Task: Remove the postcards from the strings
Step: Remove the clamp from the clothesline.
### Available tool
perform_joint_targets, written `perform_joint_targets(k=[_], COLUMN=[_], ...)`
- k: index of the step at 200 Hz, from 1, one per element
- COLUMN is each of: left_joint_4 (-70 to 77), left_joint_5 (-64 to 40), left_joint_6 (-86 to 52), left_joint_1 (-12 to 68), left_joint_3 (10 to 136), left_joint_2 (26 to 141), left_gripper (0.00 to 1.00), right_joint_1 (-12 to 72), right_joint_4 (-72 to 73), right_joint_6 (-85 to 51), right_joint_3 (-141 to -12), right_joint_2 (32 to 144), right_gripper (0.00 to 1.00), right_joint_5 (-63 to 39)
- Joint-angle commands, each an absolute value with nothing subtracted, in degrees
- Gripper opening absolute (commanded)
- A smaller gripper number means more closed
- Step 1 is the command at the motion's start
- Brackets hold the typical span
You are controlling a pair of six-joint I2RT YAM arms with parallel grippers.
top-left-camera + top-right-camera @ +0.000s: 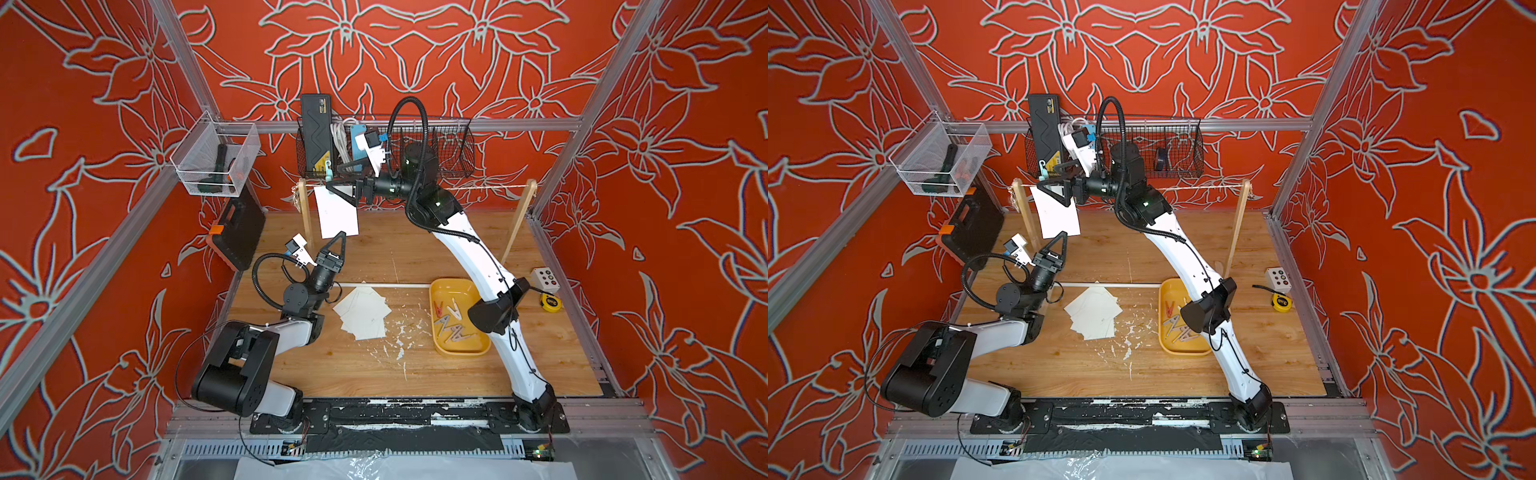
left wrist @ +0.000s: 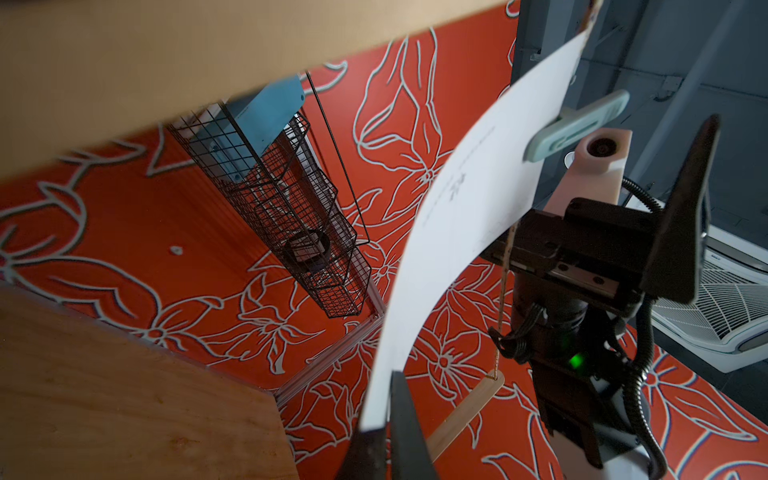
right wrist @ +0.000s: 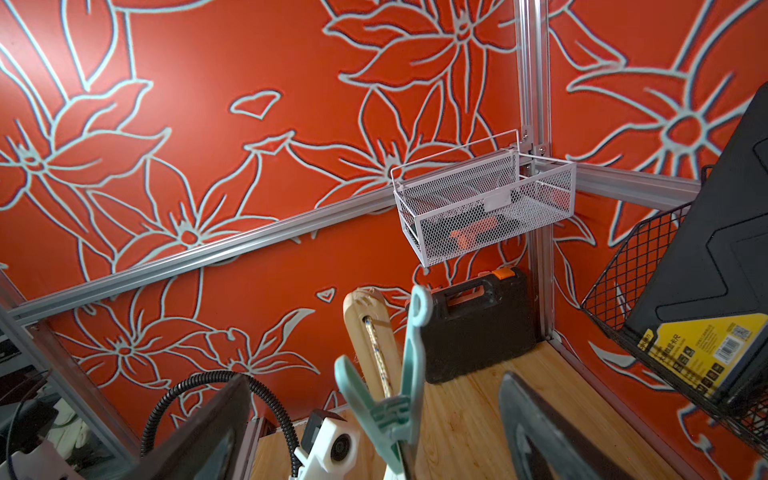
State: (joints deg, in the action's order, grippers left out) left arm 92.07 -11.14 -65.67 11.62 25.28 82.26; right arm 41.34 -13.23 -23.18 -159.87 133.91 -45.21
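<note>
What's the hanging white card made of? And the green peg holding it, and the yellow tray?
The hanging white rectangular card looks like thin matte paper: it curves. The pale green clothes peg seems smooth moulded plastic, with ridges. The yellow rounded tray is probably plastic too, slightly shiny.

Both top views look steeply down from high above the hanging postcard (image 1: 336, 212) (image 1: 1057, 214); both wrist views sit close, sharing its peg (image 2: 577, 124) (image 3: 390, 386).

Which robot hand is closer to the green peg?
Right. The right gripper has its open jaws either side of the peg; the left gripper is lower, pinching the postcard by its bottom edge.
</note>
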Motion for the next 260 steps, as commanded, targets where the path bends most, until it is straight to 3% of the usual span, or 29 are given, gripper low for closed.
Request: perform_joint_targets(k=[1,170,214,260], left_joint_4=[103.82,100.81,100.72,100.72], left_joint_5=[-12.75,-15.9,-16.24,-16.26], left_joint_6=[-65.96,-68.62,-69.06,-69.3], left_joint_1=[10.79,7.91,7.67,7.61], left_joint_3=[24.79,25.71,25.65,25.75], left_joint_2=[82.02,80.6,80.71,80.82], left_gripper=[0.0,0.0,0.0,0.0], right_joint_1=[41.92,42.8,42.87,42.85], right_joint_4=[-11.25,-8.36,-8.1,-8.0], right_joint_6=[-23.41,-23.19,-23.29,-23.29], right_joint_3=[-162.07,-162.42,-162.41,-162.35], right_joint_2=[135.55,136.71,136.85,136.85], right_gripper=[0.89,0.62,0.48,0.41], right_joint_5=[-45.55,-46.32,-46.72,-46.76])
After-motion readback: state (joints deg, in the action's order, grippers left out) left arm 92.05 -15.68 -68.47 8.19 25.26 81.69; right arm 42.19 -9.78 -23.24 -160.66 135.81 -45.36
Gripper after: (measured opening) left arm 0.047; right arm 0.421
